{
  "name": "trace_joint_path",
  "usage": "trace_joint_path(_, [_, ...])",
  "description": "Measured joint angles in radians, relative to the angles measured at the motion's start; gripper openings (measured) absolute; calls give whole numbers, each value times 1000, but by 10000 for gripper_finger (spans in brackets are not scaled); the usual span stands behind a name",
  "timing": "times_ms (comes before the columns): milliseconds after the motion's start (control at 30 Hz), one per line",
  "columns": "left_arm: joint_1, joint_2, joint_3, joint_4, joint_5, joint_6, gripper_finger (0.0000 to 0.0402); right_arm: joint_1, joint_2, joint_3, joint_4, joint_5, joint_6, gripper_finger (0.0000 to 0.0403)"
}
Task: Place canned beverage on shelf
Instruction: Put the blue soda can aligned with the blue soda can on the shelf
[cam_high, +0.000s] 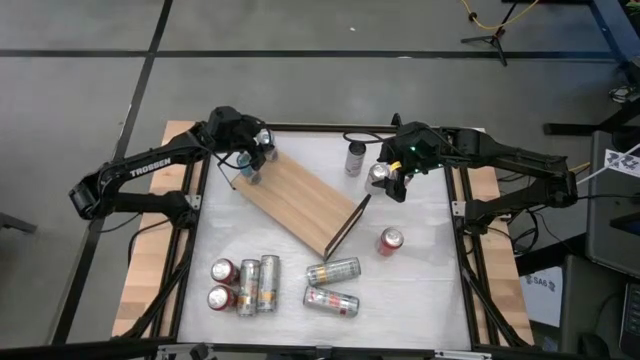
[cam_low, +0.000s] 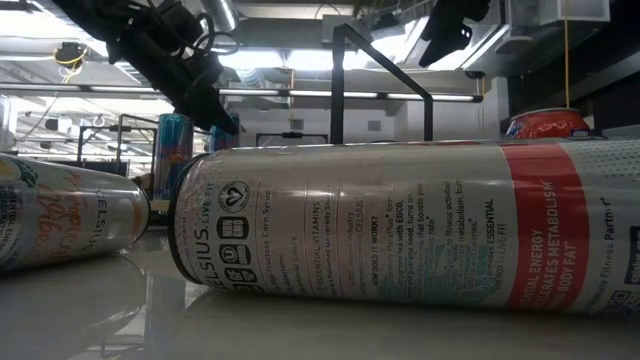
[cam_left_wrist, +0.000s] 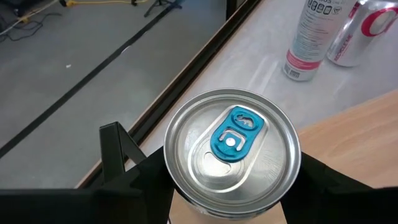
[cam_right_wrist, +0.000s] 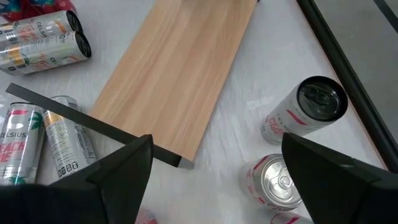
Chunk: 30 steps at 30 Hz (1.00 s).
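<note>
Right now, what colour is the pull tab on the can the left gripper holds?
Blue, on the can; clearest in the left wrist view.

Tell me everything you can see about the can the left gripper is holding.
The can has a plain silver top with a bright blue pull tab, unopened. It stands upright, clamped between the left gripper's dark fingers, at the far left end of the light wooden shelf. Whether its base touches the board cannot be told.

the white tabletop (cam_high: 420, 290) sits in a black frame (cam_high: 466, 262) with light wooden side panels (cam_high: 142, 290), all on a grey floor (cam_high: 300, 85) crossed by dark lines. a yellow cable (cam_high: 492, 18) and what may be a black tripod stand (cam_high: 490, 38) lie beyond the table. dark equipment (cam_high: 610, 225) stands at the right edge.
</note>
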Motion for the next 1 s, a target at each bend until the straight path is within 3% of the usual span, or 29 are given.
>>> trace_joint_path(333, [0,0,0,-23,0,1,210,0,0,0,0,0,0,349])
trace_joint_path(1000, [0,0,0,-34,2,12,248,0,0,0,0,0,0,349])
